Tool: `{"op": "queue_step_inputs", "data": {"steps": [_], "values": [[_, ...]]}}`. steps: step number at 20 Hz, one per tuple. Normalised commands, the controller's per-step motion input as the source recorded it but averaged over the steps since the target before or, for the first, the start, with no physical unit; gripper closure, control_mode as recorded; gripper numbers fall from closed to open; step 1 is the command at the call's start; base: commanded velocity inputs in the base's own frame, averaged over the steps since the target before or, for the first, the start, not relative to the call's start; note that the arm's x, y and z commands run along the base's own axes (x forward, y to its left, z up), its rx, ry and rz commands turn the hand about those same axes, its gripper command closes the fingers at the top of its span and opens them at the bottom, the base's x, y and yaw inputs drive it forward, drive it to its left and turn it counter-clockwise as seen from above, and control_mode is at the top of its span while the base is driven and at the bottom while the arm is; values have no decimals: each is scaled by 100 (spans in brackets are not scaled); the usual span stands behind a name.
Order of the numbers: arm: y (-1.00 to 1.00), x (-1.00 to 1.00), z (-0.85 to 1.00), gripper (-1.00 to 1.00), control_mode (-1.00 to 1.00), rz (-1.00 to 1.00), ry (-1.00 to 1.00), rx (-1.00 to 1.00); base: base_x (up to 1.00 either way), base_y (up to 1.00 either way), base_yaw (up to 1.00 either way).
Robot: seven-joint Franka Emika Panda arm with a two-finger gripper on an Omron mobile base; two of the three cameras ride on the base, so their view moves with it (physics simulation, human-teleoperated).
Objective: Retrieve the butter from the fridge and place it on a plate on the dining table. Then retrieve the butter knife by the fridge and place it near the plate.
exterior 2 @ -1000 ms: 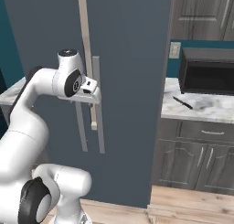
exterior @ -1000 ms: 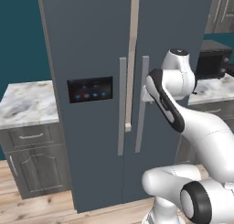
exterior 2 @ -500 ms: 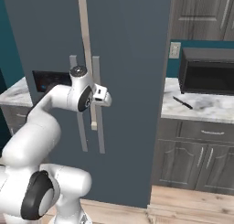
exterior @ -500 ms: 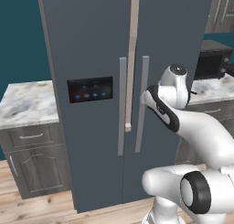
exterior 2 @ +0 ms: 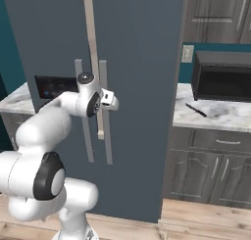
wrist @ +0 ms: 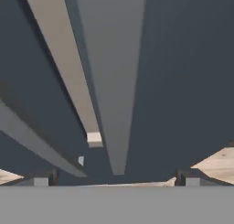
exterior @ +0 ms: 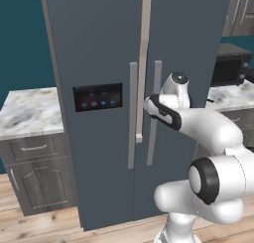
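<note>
Slate-grey fridge [exterior: 99,63]: I am facing its two doors, both shut, so I am judging the butter to be inside, unseen.
Handles: two long grey bars are running side by side down the middle seam; the right-door handle [exterior: 153,113] is the one nearest my wrist.
Claw [wrist: 114,179]: I am holding it wide, nothing between the tips, looking along the door face with the bars just ahead.
Step in hand: I am reading this as lining up on a handle to pull a door open.
Doing it well: I am wanting one bar squarely between the tips, not both, and the wrist turned so the tips are straddling it across its width before I close.
Pull: I am planning to follow the door's arc about its outer hinge, not drag straight back.
Butter knife [exterior 2: 195,109]: it is lying on the marble desk [exterior 2: 220,117] right of the fridge, in front of the black microwave [exterior 2: 223,76], for later.
</note>
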Motion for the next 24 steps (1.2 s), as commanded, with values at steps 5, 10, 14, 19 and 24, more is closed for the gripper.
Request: {"op": "queue_step_inputs", "data": {"steps": [5, 10, 14, 19, 24], "values": [[-3, 67, -34, -100, -100, 0, -11, 0, 0, 0, 0], [0, 66, -11, -100, -100, 0, -6, 0, 0, 0, 0], [-1, 69, 0, -100, -100, 0, 0, 0, 0, 0, 0], [-2, 63, 0, 100, -100, 0, 0, 0, 0, 0, 0], [-6, 1, 16, 100, -100, -2, 26, 0, 0, 0, 0]]}}
